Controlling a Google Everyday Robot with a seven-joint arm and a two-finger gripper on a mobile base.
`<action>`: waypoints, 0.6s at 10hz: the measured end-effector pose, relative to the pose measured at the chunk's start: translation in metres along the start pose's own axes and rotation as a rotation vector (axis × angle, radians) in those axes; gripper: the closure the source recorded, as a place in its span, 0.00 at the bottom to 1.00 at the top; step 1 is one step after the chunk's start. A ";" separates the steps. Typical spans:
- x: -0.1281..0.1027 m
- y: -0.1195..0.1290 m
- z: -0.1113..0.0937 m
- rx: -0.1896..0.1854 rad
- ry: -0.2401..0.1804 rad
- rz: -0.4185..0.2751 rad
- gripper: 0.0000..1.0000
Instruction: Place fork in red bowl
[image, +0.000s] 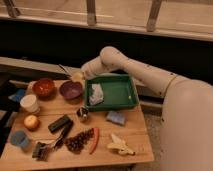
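Gripper (76, 76) pinches the fork (64, 69), which juts out to its left. Red bowl (44, 87) sits lower-left of gripper (purple bowl (71, 90) right below, skip it). Best to release only once centred over red.
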 end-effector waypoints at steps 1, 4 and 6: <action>-0.011 0.005 0.010 0.028 -0.002 -0.024 1.00; -0.056 0.026 0.056 0.023 0.003 -0.131 1.00; -0.082 0.036 0.093 -0.021 0.008 -0.183 1.00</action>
